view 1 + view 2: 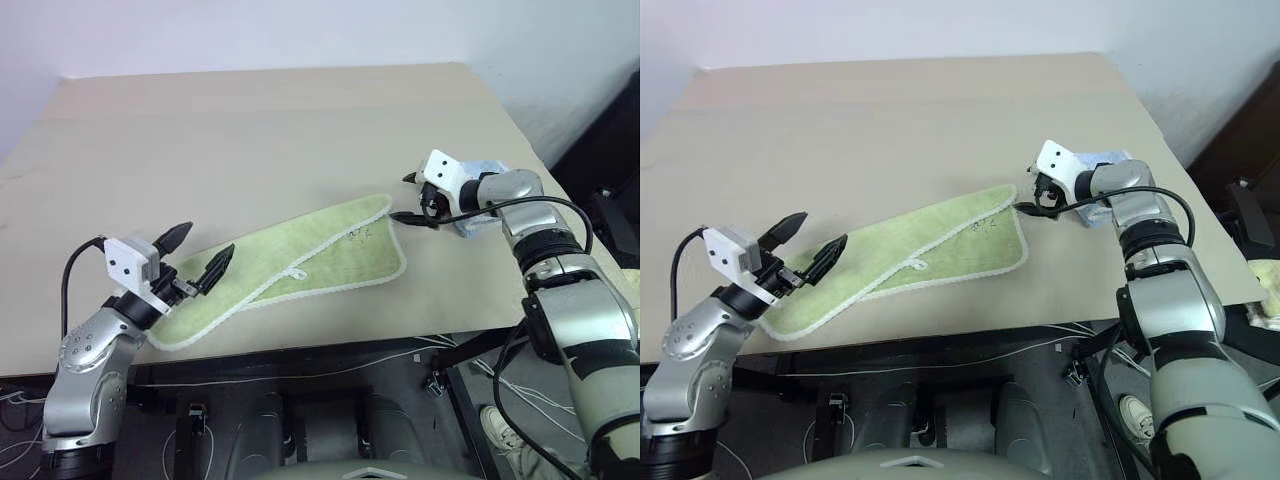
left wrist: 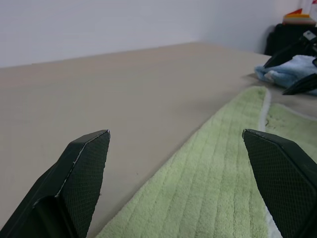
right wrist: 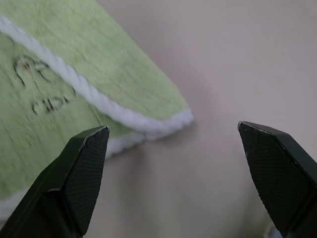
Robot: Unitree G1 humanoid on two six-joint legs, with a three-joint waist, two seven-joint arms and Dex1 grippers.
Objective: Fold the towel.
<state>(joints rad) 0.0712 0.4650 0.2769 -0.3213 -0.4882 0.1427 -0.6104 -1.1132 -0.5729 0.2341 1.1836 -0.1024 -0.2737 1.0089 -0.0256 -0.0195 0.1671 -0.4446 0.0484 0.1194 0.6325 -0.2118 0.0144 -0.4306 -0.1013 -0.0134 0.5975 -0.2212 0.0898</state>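
Just beside the released right end effector (image 1: 409, 197), the towel (image 1: 300, 265) lies on the tabletop (image 1: 250, 130); the released left end effector (image 1: 200, 250) hovers over its other end, a blue towel (image 2: 287, 69) behind the right one.

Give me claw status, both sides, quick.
Left claw: open, empty, above the near end of the towel.
Right claw: open, empty, by the towel's far corner, beside the blue towel.

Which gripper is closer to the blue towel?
Right. The right gripper hovers open just beside the blue towel; the left gripper is open over the green towel's near end.
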